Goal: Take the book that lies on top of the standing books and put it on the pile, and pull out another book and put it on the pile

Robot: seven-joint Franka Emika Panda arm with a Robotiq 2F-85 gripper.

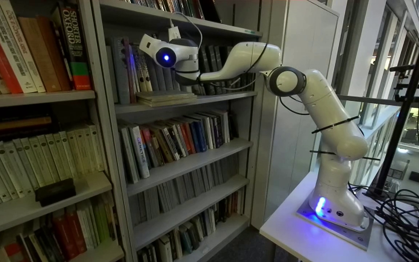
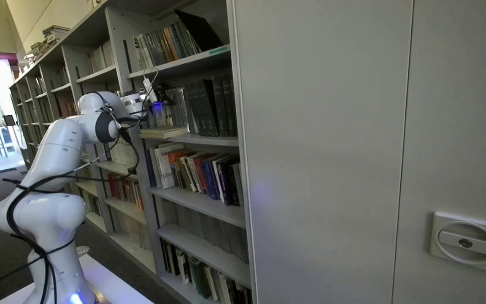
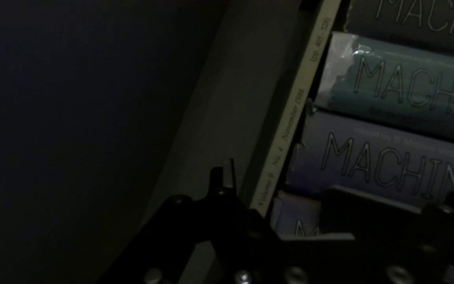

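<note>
Claw spread, jaws either side of the thin book in the wrist view; nothing pinched; that book lies flat in front of the standing books; pile sits on the shelf before them; you're likely on the first pickup; next, push in square, squeeze its edge.

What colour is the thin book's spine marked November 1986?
The spine is pale beige, dimly lit; best seen in the wrist view.
</note>
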